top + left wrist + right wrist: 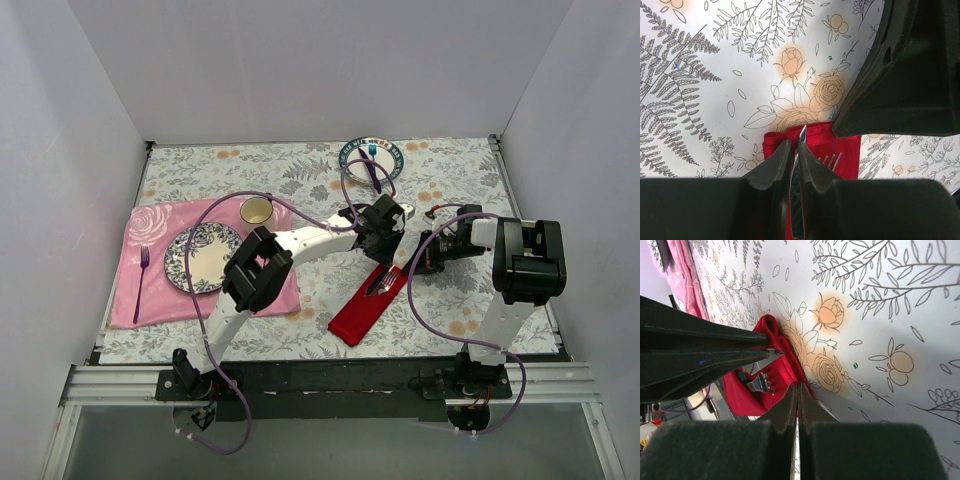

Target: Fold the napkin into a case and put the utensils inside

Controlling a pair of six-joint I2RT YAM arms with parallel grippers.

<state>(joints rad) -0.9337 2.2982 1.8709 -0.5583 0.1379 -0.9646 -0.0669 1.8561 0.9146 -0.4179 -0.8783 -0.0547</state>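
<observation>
The red napkin (365, 305), folded into a long case, lies near the middle of the floral tablecloth (450, 180), between the two arms. We see the fork (832, 160) tines poking from its far end, so that utensil looks seated. The left gripper (796, 146) is narrowed on the knife (801, 165) blade beside those tines, presumably to bed it alongside. The right gripper (797, 390) is closed at the cloth's edge, likely steadying the pocket; whether it grips fabric we cannot tell.

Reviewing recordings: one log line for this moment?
left gripper: slightly open at slim silver knife, tip over folded red cloth napkin | silver fork: on napkin, tines showing | right gripper: shut
</observation>
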